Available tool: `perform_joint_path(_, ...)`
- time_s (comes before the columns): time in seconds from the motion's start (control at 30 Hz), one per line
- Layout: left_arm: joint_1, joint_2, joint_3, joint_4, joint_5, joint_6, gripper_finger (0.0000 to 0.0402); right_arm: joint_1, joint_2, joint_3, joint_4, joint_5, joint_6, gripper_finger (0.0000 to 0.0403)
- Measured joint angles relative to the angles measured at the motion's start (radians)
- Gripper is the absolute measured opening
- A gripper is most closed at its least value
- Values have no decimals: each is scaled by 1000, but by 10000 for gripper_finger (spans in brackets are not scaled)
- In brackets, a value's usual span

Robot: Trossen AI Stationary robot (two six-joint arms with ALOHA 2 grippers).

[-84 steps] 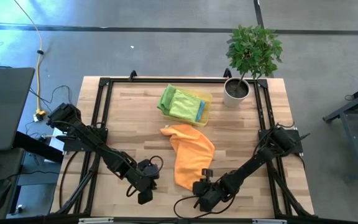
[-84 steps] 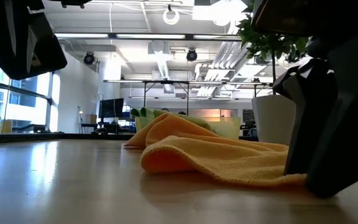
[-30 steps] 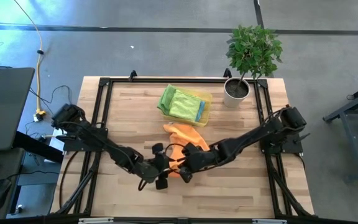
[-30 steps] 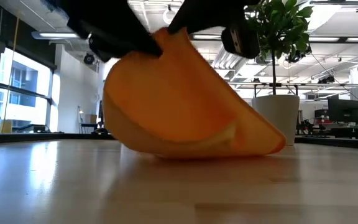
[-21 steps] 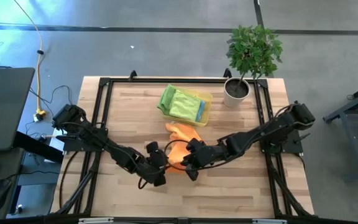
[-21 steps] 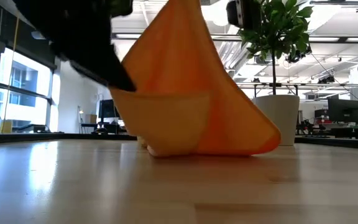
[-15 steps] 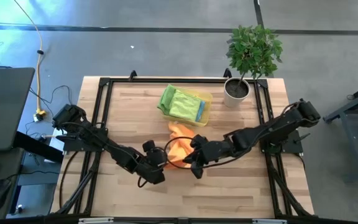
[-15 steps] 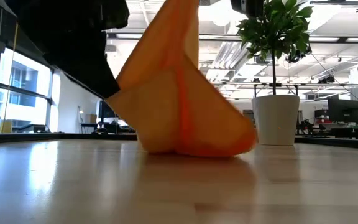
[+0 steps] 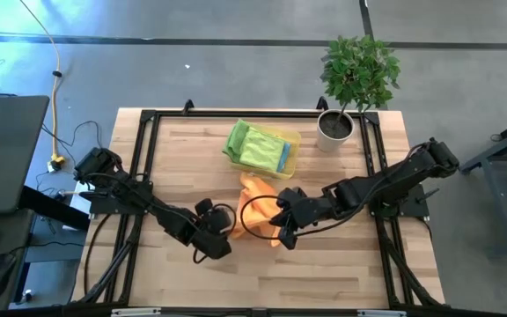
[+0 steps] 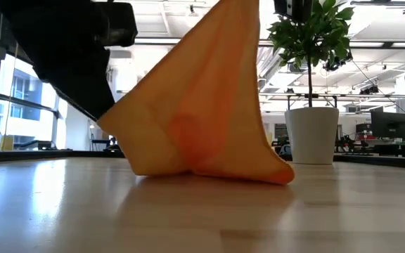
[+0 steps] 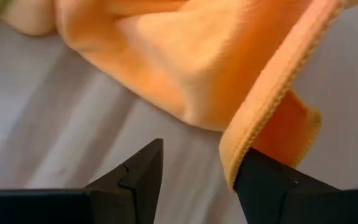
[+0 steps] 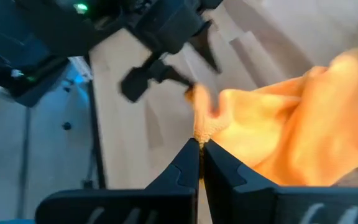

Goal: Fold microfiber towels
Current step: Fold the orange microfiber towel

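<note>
Your right gripper (image 12: 199,149) pinches the soft orange microfiber towel (image 9: 258,211) aloft; your left gripper (image 11: 194,165), spread, straddles its hem.

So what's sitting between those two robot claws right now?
The orange towel, seen from above, hangs bunched between the left gripper and the right gripper. The right one pinches its edge; the left one's open fingers straddle a hem.
</note>
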Motion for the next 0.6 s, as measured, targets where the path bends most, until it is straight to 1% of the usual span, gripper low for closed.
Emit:
perform_joint_path(0.17, 0, 0, 0, 55, 67, -26, 170, -2, 0, 0, -8, 91, -98, 0)
perform_joint_path(0.27, 0, 0, 0, 80, 85, -55, 170, -4, 0, 0, -6, 159, -141, 0)
perform_joint_path(0.6, 0, 2, 0, 85, 64, -152, 170, -10, 0, 0, 58, 312, -239, 0)
